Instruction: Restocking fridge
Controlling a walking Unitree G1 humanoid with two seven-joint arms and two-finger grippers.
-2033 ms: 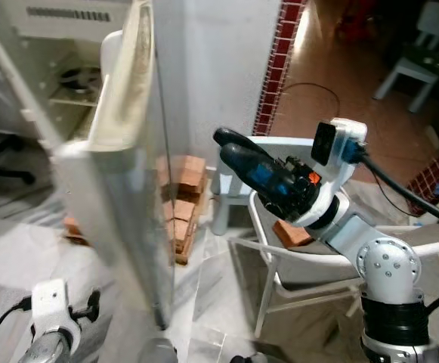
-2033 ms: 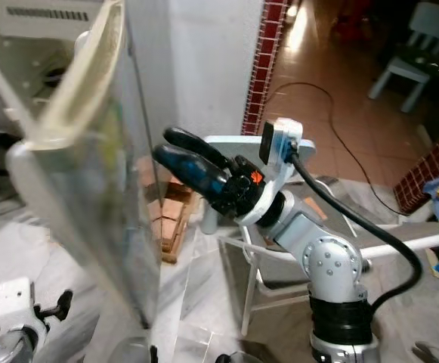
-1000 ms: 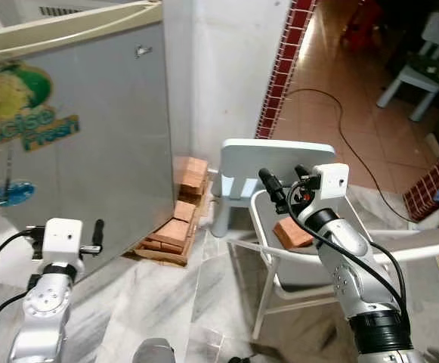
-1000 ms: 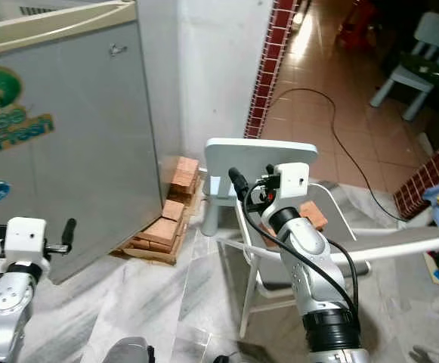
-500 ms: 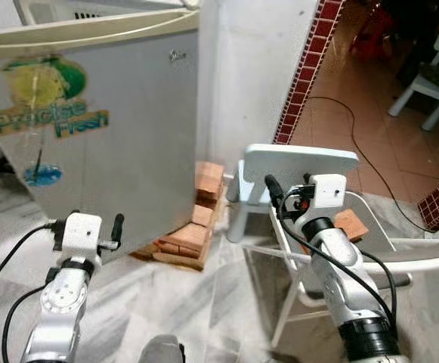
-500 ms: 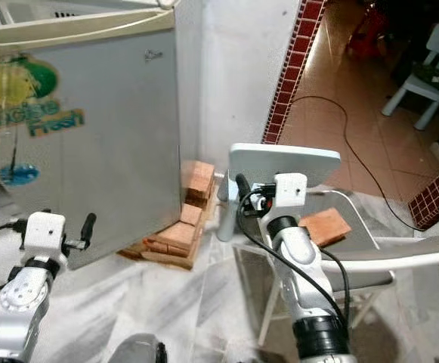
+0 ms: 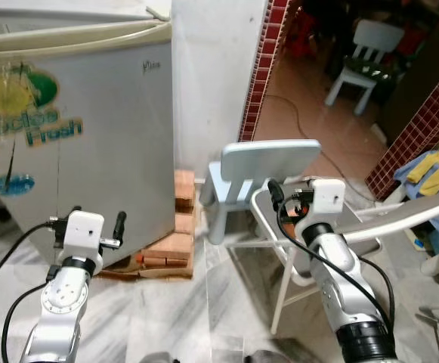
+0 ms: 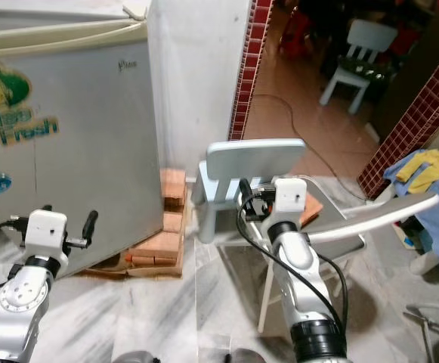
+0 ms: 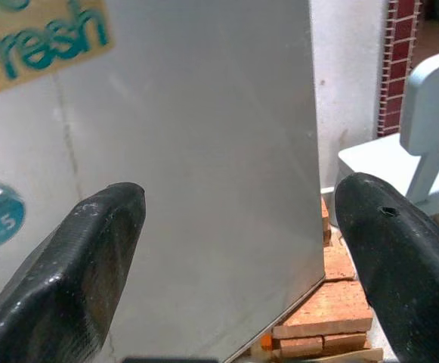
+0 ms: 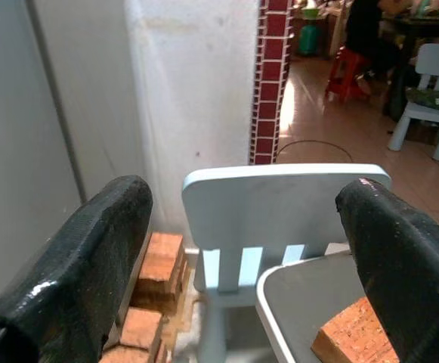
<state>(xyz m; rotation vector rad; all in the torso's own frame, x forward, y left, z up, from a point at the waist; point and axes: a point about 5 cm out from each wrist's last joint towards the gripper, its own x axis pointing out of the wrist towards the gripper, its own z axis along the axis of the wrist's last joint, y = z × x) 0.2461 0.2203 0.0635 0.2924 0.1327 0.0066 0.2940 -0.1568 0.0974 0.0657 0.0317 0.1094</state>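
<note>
A silver fridge with a "Precise Fresh" sticker stands at the left with its door shut. My left gripper is held low in front of the door's lower right corner. It is open, a short way from the metal, with nothing between its fingers. My right gripper is open and empty too. It hovers over a white folding chair and faces a small light-blue chair.
The fridge rests on stacked bricks. A loose brick lies on the white chair's seat. A red-tiled pillar and white wall stand behind. Cloths hang at the right. A white child's chair is far back.
Two seconds ago the fridge door stood open, edge-on, with my raised right gripper beside it. The door is now shut and that arm has dropped lower. The camera has shifted since.
</note>
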